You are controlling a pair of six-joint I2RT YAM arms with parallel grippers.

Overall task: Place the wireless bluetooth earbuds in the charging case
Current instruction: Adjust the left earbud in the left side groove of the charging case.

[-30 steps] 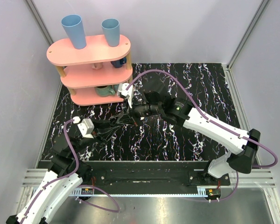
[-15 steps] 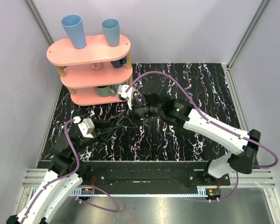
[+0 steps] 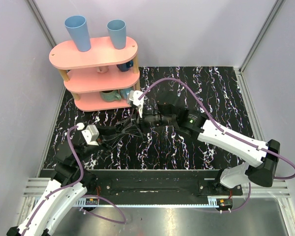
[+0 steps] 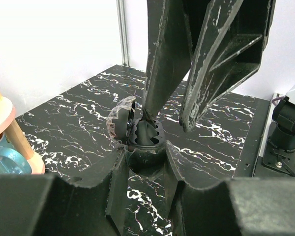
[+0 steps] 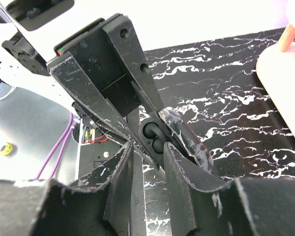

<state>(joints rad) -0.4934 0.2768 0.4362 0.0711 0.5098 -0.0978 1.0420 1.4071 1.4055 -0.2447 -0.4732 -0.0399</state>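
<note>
While the left end effector point(image 4: 145, 153) is clamped on the lower half of the charging case point(image 4: 147, 160), its two fingers pressing the base from either side, the case is held above the black marbled surface point(image 3: 211, 83) with its lid point(image 4: 120, 118) swung up and tilted to one side. The case is dark and rounded, not white, and the lid has a wrinkled, glossy sheen.

From the right wrist view, the open base shows two rounded recesses side by side, dark against dark. Whether the earbuds sit in them cannot be told.

The right end effector point(image 5: 148, 147) comes down over the case from above with its fingers apart and nothing between them. In the left wrist view one of its fingertips point(image 4: 147, 109) sits right at the mouth of the open base, while the other hangs just beside the case, off the rim.

Seen from above, both arms meet left of the middle of the surface, near the front of a pink three-tier shelf point(image 3: 93, 78). The case itself is hidden there beneath the fingers. Two blue cups point(image 3: 77, 32) stand on the top tier, and a teal mug point(image 3: 108, 96) sits on the lowest.
</note>
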